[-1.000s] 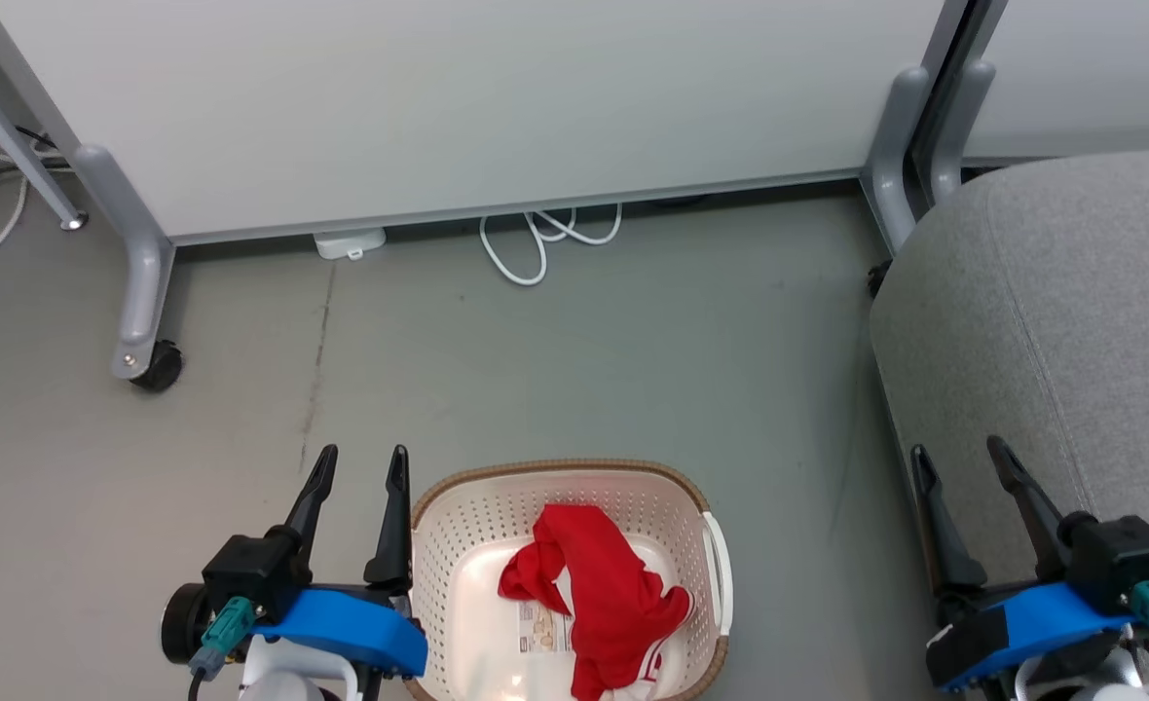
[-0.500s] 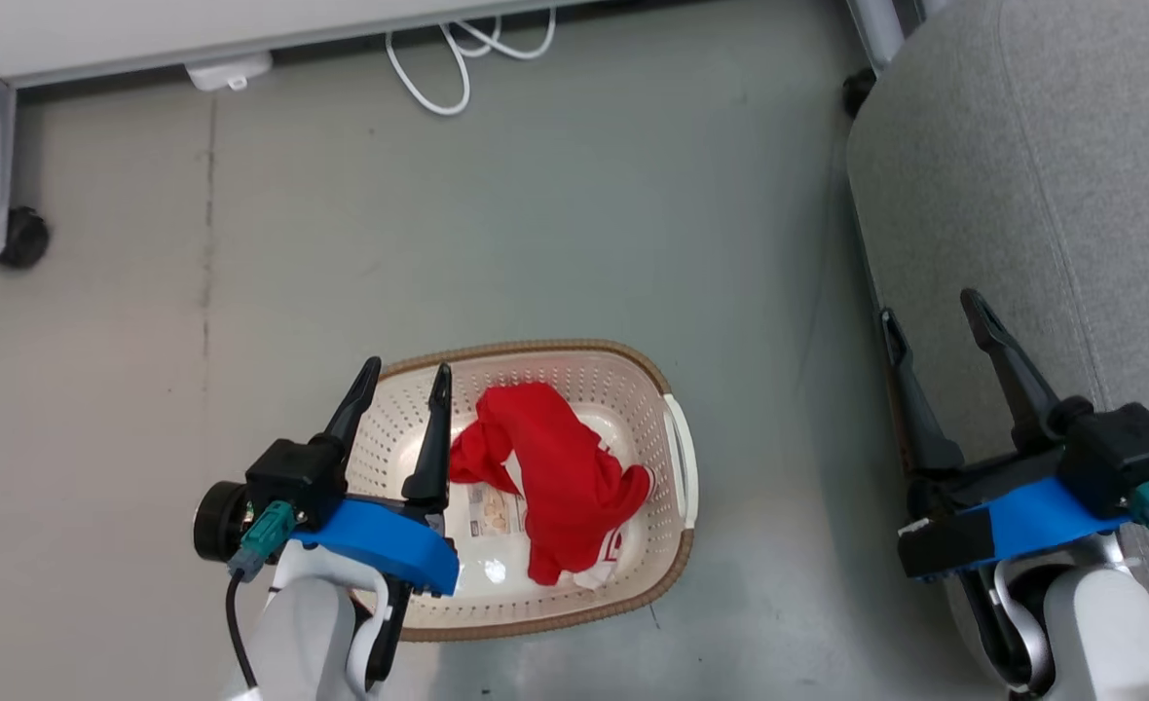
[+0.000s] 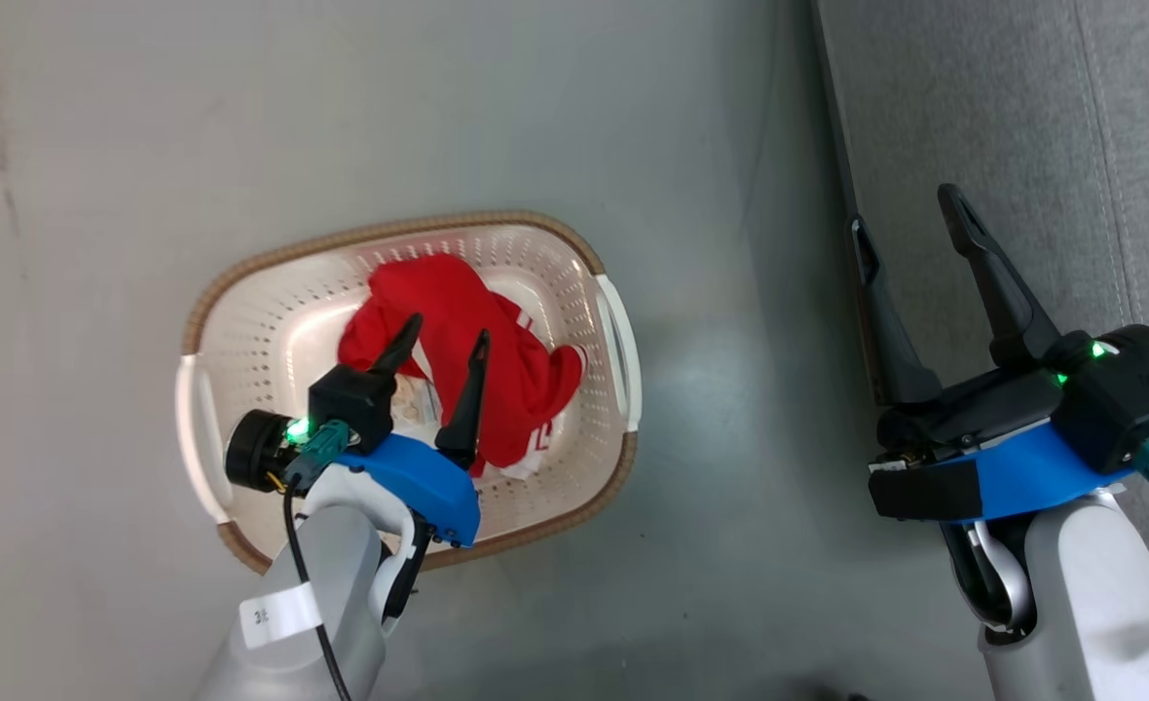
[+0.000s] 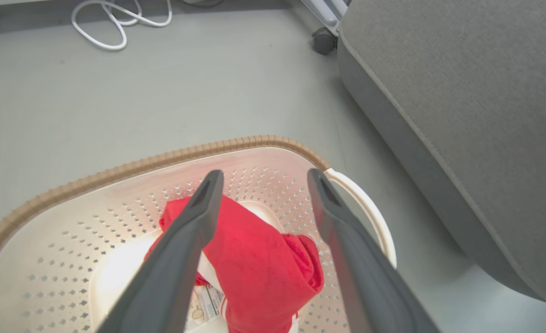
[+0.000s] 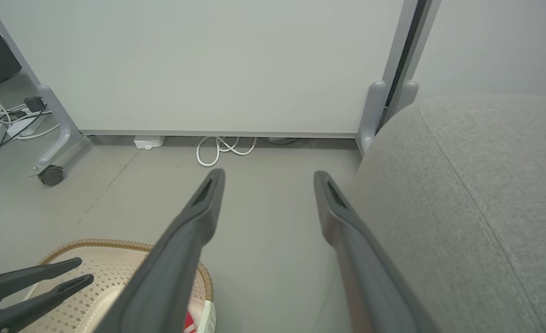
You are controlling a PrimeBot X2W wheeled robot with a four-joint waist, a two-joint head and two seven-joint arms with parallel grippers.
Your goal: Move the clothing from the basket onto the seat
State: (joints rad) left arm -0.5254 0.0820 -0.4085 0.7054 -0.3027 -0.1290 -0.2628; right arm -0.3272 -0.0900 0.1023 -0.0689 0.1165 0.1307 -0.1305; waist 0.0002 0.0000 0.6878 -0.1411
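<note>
We make out a printed label sticker [image 4: 204, 309] on the bottom of the basket [image 3: 389, 229], its writing too small to read, and a white tag [image 3: 277, 613] on the left forearm, equally unclear. The clothing [image 3: 458, 341] is a crumpled bright red heap with red-white striped trim at one edge, lying inside the cream perforated basket on the grey floor [image 3: 341, 97]. Our left pincer [image 3: 448, 328] hangs over that heap, fingers spread apart. Our right pincer [image 3: 903, 208] stands spread wide at the edge of the grey woven seat [image 3: 1022, 117], beside the basket. A white cable [image 4: 115, 27], a caster [image 4: 323, 40] and a pale panel [image 5: 208, 60] lie beyond.
</note>
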